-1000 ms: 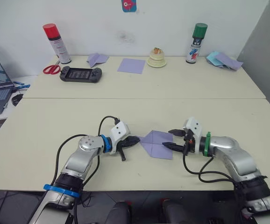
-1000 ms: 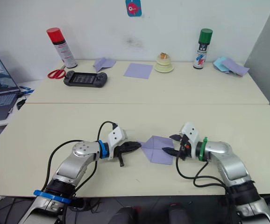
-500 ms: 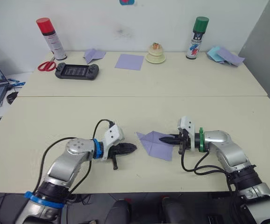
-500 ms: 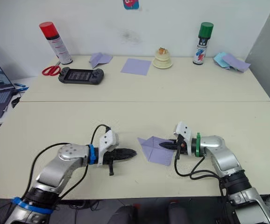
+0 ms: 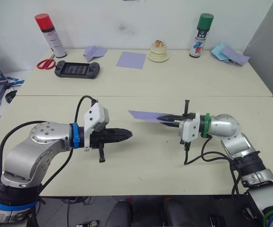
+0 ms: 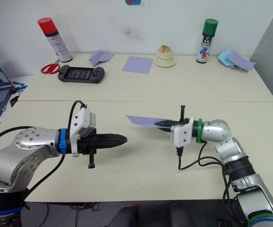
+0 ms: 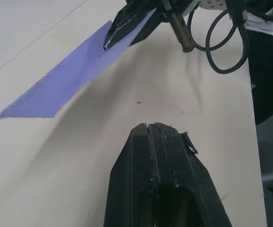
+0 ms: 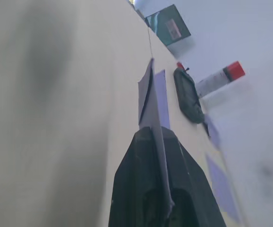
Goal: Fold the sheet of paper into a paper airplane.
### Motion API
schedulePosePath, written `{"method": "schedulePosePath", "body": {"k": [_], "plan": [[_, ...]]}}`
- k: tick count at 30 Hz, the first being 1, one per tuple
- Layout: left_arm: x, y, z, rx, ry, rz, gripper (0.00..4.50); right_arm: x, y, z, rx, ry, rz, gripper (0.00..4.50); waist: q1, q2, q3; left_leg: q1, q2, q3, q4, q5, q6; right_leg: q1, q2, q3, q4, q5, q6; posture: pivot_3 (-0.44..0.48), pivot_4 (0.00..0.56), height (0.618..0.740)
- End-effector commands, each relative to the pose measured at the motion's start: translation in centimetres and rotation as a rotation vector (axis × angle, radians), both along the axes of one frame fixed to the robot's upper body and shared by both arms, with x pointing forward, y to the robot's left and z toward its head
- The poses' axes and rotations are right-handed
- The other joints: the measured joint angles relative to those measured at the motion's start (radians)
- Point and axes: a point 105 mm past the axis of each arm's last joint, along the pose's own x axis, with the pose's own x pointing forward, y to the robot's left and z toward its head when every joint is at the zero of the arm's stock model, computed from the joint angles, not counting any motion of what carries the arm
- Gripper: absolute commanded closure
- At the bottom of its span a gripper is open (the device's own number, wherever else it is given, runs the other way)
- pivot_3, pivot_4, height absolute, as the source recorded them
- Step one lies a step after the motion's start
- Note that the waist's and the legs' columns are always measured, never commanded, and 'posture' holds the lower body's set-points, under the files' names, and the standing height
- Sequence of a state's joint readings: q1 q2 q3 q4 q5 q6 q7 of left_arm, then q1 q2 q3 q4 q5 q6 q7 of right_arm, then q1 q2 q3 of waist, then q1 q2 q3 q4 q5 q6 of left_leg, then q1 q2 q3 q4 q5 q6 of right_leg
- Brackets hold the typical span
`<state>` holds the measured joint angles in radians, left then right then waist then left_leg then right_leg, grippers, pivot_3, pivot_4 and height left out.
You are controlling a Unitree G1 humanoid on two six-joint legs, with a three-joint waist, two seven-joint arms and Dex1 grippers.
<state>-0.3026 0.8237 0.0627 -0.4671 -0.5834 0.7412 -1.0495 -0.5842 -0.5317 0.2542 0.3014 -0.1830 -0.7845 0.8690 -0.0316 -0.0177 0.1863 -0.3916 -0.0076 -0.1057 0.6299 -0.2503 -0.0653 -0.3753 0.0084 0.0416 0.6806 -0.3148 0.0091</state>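
Two grippers face each other over the near half of your table (image 5: 141,165), and only one of them carries anything. Your right gripper (image 5: 166,118) is clenched on the sheet of paper (image 5: 146,115), pinching it at one end so that the lavender sheet juts out flat toward your left side, lifted clear of the tabletop and seen nearly edge-on from the head camera. In the right wrist view you see the paper (image 8: 150,101) caught between the two black fingers (image 8: 132,189) and standing out beyond their tips. Your left gripper (image 5: 127,135) has its fingers pressed together on nothing, pointing toward the sheet's free end but apart from it, a little higher and nearer to you. Along the far edge of the table stand a red-capped spray can (image 5: 46,29), scissors (image 5: 46,64), a black handheld console (image 5: 77,71), a small lavender paper wedge (image 5: 94,52), a smooth lavender square (image 5: 132,59), a small cream-coloured stacked object (image 5: 158,52), a green-capped spray can (image 5: 198,30) and some pale blue paper (image 5: 217,52).
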Motion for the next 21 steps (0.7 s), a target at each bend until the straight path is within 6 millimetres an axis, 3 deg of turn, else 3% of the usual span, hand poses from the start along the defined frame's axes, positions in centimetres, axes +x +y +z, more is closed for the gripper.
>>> {"method": "schedulePosePath", "body": {"k": [1, 2, 5, 8, 10, 13, 17, 21], "plan": [[-1.0, -0.1, -0.3, 0.051, -0.016, -0.035, 4.5, -1.9, -0.1, -3.7, -0.065, -0.021, 0.069, 4.46, 0.001, 0.0, 0.0, 0.0, 0.0, 0.0, 0.0, 0.0, 0.0, 0.0, 0.0, 0.0, 0.0, 0.0, 0.0, 0.0, 0.15, 0.74], [-1.2, 0.0, -0.6, 0.061, -0.011, -0.039, 4.5, -2.5, -0.3, -5.2, -0.096, 0.018, 0.076, 4.46, 0.002, 0.0, 0.0, -0.001, 0.0, 0.0, 0.0, 0.0, 0.0, 0.0, 0.0, 0.0, 0.0, 0.0, 0.0, 0.0, 0.15, 0.74], [-1.5, 0.0, -1.2, 0.072, 0.003, -0.048, 4.5, -3.9, -0.9, -7.4, -0.11, 0.081, 0.081, 4.46, 0.003, 0.0, 0.0, 0.0, 0.0, 0.0, 0.001, 0.0, 0.0, 0.0, 0.0, 0.001, 0.001, 0.0, 0.0, 0.0, 0.15, 0.74], [-1.6, 0.0, -1.5, 0.072, 0.015, -0.055, 4.5, -4.8, -1.0, -8.0, -0.106, 0.109, 0.083, 4.46, 0.002, -0.001, 0.0, 0.002, 0.0, 0.0, 0.002, 0.0, 0.001, 0.002, 0.0, 0.001, 0.002, 0.001, -0.002, 0.0, 0.15, 0.74], [-1.7, 0.0, -1.8, 0.08, 0.019, -0.065, 4.5, -5.2, -1.0, -7.9, -0.089, 0.132, 0.08, 4.11, 0.002, -0.001, 0.0, 0.004, 0.0, 0.0, 0.002, -0.001, 0.003, 0.003, 0.0, 0.001, 0.002, 0.002, -0.003, 0.0, 0.15, 0.74], [-1.7, -0.2, -1.9, 0.081, 0.017, -0.073, 4.5, -5.8, -0.7, -7.3, -0.063, 0.155, 0.082, 3.25, 0.002, -0.001, 0.0, 0.006, 0.001, 0.0, 0.002, 0.0, 0.003, 0.004, 0.001, 0.001, 0.004, 0.002, -0.003, 0.0, 0.15, 0.74], [-1.7, -0.6, -2.1, 0.081, 0.01, -0.077, 4.5, -7.9, -1.2, -5.0, -0.008, 0.225, 0.119, 1.85, 0.003, -0.001, 0.0, 0.006, 0.001, 0.0, 0.002, 0.0, 0.003, 0.004, 0.001, 0.001, 0.006, 0.002, -0.003, 0.0, 0.15, 0.74], [-1.5, -0.5, -2.3, 0.086, 0.007, -0.056, 4.5, -10.6, -1.4, -1.7, 0.077, 0.311, 0.187, 1.85, 0.004, -0.001, 0.001, 0.006, 0.001, 0.0, 0.002, -0.001, 0.003, 0.004, 0.001, 0.001, 0.005, 0.002, -0.003, 0.0, 0.15, 0.74]]}}
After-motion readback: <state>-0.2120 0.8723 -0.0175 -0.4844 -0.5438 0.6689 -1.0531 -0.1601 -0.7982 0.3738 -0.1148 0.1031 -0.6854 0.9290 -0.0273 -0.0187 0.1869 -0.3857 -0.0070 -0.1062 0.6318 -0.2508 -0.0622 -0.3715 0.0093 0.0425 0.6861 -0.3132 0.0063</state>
